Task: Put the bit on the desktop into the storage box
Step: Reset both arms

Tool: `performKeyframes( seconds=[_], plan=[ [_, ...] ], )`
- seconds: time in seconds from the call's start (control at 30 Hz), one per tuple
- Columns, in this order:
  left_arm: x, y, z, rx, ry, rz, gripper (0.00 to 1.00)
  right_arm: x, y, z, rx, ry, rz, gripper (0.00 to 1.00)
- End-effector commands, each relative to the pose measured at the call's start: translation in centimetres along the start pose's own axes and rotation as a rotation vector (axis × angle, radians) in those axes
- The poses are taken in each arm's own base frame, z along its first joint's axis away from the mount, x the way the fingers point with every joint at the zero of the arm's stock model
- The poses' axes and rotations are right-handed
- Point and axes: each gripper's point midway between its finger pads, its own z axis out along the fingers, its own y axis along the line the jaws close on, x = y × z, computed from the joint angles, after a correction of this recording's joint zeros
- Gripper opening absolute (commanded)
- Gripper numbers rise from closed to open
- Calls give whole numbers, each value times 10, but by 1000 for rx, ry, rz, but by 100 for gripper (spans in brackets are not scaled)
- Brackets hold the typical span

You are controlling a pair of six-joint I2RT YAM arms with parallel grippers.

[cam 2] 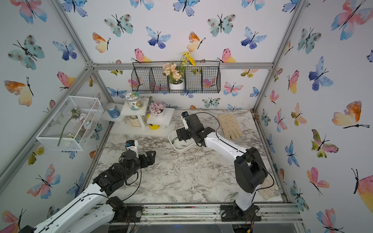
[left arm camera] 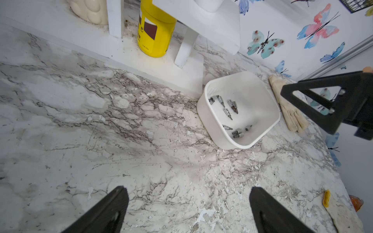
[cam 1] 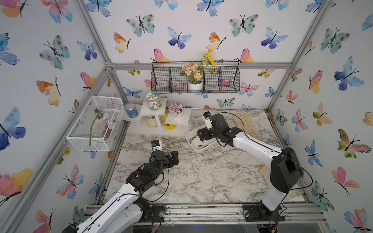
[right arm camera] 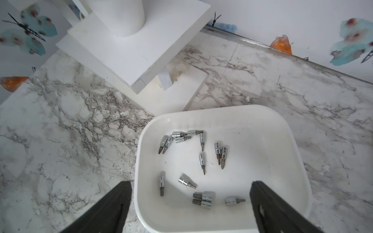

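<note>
Chrome socket bits (right arm camera: 202,161) strewn inside white storage box (right arm camera: 272,141), long axes every which way, just below and ahead of right jaws, spread wide, pinching nothing. Left jaws likewise spread and empty over marble counter (left arm camera: 101,121), well apart from box. No bit plainly visible outside box; right arm nearer.

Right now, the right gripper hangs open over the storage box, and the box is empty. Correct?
Not empty: the right wrist view shows the storage box holding over a dozen chrome bits on its floor. The right gripper does hang open over it.
</note>
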Motion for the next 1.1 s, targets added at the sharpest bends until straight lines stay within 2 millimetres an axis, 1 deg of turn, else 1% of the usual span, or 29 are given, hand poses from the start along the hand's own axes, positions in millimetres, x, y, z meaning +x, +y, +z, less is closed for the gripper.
performKeyframes(
  seconds=[0.0, 0.17, 0.27, 0.33, 0.4, 0.47, 0.53, 0.7, 0.8, 0.87, 1.07],
  plan=[
    [-32, -11, -10, 20, -121, 11, 99, -2, -20, -20, 92, -43, 28, 99],
    [-50, -15, -13, 2, -181, 87, 99, -6, -52, -69, 234, -180, 83, 99],
    [-61, -16, -16, -9, -229, 146, 99, -3, -71, -96, 323, -268, 110, 99],
    [-69, -15, -19, -17, -281, 179, 99, 2, -83, -109, 383, -302, 121, 99],
    [-77, -13, -22, -28, -349, 203, 99, 7, -90, -118, 417, -318, 89, 99],
    [-84, -10, -26, -39, -413, 220, 99, 16, -99, -120, 445, -332, 62, 99],
    [-87, -5, -27, -57, -463, 240, 99, 31, -107, -116, 463, -325, 27, 99],
    [-92, 15, -22, -124, -557, 288, 99, 59, -139, -107, 524, -289, 38, 99],
    [-95, 33, -18, -181, -585, 306, 99, 70, -155, -104, 539, -287, 67, 99],
    [-97, 51, -13, -224, -584, 287, 99, 74, -165, -101, 529, -290, 87, 99],
    [-103, 96, -7, -297, -597, 248, 99, 81, -184, -104, 530, -330, 141, 99]
  ],
)
